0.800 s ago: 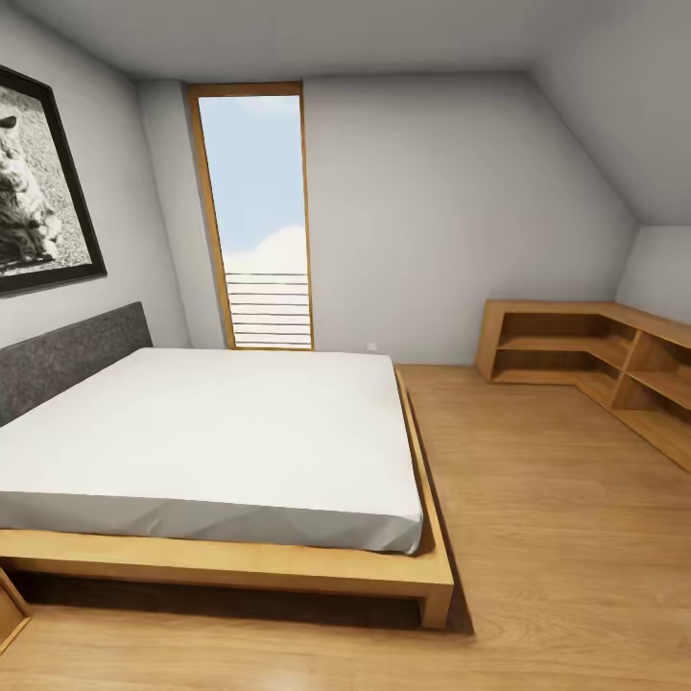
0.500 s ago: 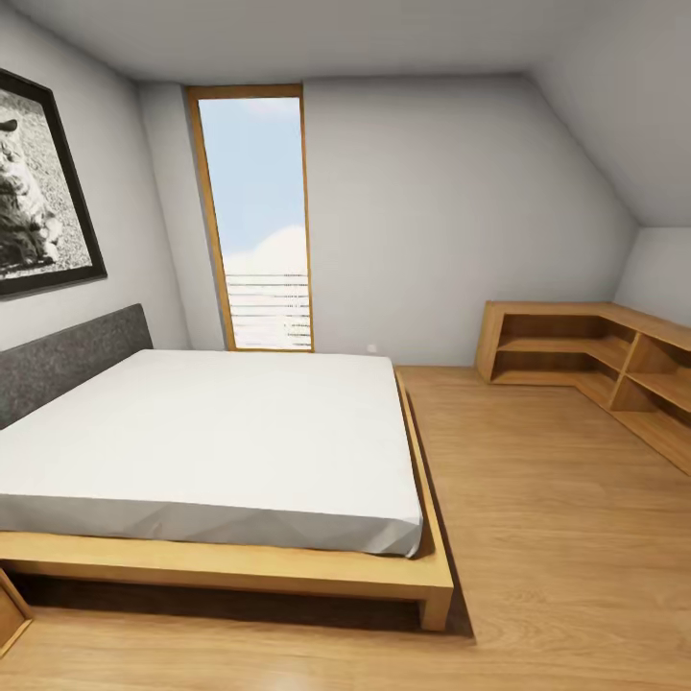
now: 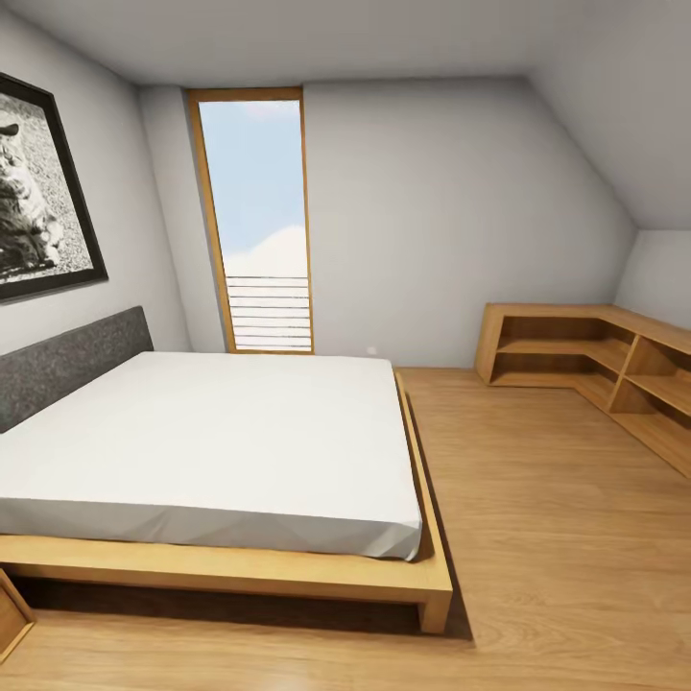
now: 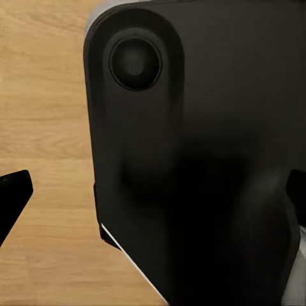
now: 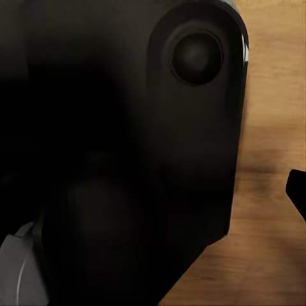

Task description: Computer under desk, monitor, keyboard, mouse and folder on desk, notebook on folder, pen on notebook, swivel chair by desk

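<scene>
The head view looks into a bedroom; the desk, the swivel chair and the other things of the task are out of view. My left gripper [image 4: 153,197] is open, with one dark fingertip [image 4: 13,191] at one edge of the left wrist view and the other at the opposite edge. A black part of my own body fills the space between them, over wooden floor. My right gripper [image 5: 153,191] is open too. One of its fingertips [image 5: 298,191] shows at the picture's edge beside another black body part.
A low wooden bed [image 3: 288,566] with a white mattress [image 3: 211,441] takes up the left and middle. A tall window [image 3: 259,221] is in the far wall. A low wooden corner shelf [image 3: 595,365] stands at the right. Open wood floor [image 3: 547,537] lies between bed and shelf.
The whole head picture has slid slightly downward, so the camera moved a little. Nothing in the room has moved.
</scene>
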Motion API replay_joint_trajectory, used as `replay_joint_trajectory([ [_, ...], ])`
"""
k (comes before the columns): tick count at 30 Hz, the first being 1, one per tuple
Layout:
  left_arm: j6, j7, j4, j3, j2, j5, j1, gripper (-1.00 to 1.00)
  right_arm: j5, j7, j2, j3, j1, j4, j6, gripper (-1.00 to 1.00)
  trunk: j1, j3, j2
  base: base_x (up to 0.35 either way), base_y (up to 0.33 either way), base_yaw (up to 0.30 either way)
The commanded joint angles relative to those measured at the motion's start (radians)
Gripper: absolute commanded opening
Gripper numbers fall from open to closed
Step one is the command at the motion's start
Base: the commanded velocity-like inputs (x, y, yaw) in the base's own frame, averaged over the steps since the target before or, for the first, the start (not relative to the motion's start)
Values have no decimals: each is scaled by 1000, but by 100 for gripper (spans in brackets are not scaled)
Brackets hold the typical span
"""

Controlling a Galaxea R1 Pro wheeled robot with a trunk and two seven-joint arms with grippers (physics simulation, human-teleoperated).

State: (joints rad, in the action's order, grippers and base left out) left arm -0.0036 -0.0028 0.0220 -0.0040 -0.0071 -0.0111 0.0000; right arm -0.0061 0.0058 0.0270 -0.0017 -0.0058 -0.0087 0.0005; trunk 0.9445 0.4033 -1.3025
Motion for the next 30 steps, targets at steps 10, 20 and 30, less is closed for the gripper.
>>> replay_joint_trajectory([
  [10, -2, 8, 7, 5, 23, 3, 0, 100, -1, -2, -3, -3, 0, -18, -50, 100, 0, 1, -1, 0, 0, 0],
  [20, -1, 12, 61, 6, 32, 4, 0, 100, 0, -4, -17, -3, 0, -68, -106, 100, 0, 1, -1, 0, 0, 0],
  [30, -1, 11, 104, 6, 32, 3, 0, 100, 0, -4, -16, -1, 0, -69, -274, 100, 0, 1, -1, 0, 0, 0],
])
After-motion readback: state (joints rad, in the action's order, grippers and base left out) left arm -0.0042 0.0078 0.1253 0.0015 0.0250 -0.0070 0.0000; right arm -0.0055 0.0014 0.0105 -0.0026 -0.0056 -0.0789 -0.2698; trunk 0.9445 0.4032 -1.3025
